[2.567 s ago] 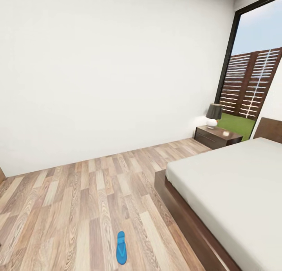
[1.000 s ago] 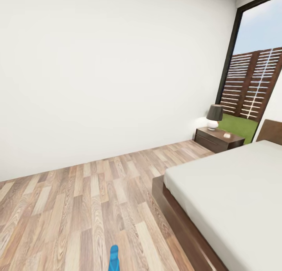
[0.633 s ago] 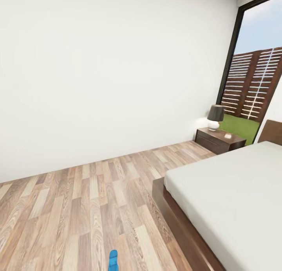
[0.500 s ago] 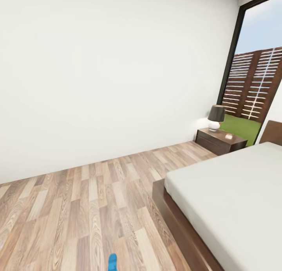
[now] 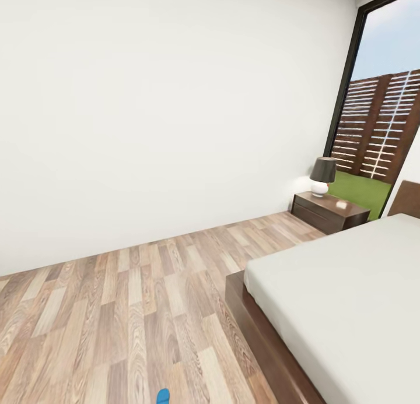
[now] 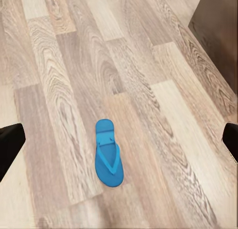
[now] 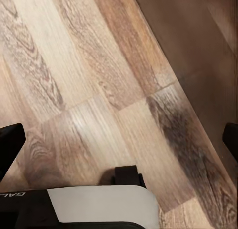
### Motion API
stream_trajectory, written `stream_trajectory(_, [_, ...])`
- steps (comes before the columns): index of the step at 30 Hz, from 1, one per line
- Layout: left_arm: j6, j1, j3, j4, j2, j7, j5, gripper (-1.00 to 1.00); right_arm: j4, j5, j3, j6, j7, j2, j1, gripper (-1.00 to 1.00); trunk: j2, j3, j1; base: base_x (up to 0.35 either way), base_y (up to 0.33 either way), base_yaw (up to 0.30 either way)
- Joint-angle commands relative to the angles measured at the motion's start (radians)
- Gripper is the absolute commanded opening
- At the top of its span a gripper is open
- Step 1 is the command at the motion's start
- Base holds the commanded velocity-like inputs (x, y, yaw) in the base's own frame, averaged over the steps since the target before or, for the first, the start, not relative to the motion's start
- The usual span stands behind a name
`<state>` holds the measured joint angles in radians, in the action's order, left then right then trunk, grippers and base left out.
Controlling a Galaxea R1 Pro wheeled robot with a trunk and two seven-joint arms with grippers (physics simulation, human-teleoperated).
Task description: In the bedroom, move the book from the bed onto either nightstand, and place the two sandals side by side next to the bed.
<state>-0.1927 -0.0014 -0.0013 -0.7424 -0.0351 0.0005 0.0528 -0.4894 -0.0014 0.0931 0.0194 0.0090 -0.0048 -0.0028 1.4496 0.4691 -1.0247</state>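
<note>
hovering left gripper (image 6: pixel 119 140) above blue sandal (image 6: pixel 109 153), jaws wide, empty. sandal looks light, floppy, thin; pinch sole edge at 3 o'clock side. right gripper (image 7: pixel 119 140) wide too.

Bare floor (image 6: pixel 59 65) lies all round the sandal (image 6: pixel 109 158) under the left gripper's (image 6: pixel 119 140) wide-apart fingers; the bed frame (image 6: pixel 218 30) stands off to one side.

head forward; wrists down over floor (image 6: pixel 59 90)
</note>
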Motion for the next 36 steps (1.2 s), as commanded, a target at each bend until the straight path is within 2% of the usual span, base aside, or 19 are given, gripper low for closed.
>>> stream_trajectory(1, [-0.002, 0.0, 0.0, 0.0, 0.0, 0.0, 0.005, 1.0, 0.0, 0.0, 0.001, 0.002, 0.001, 0.0, -0.001, 1.0, 0.0, 0.001, 0.0, 0.197, -0.176, 0.0])
stream_trajectory(22, [-0.001, 0.0, 0.0, 0.0, 0.0, -0.001, 0.005, 1.0, 0.0, 0.0, 0.0, 0.002, 0.001, 0.001, 0.0, 1.0, 0.0, 0.001, 0.0, 0.152, -0.024, 0.001])
stream_trajectory(36, [-0.001, 0.0, 0.0, 0.0, 0.0, 0.0, 0.005, 1.0, 0.0, 0.001, 0.001, 0.002, 0.0, 0.0, 0.0, 1.0, 0.0, 0.001, 0.0, 0.026, -0.022, 0.182])
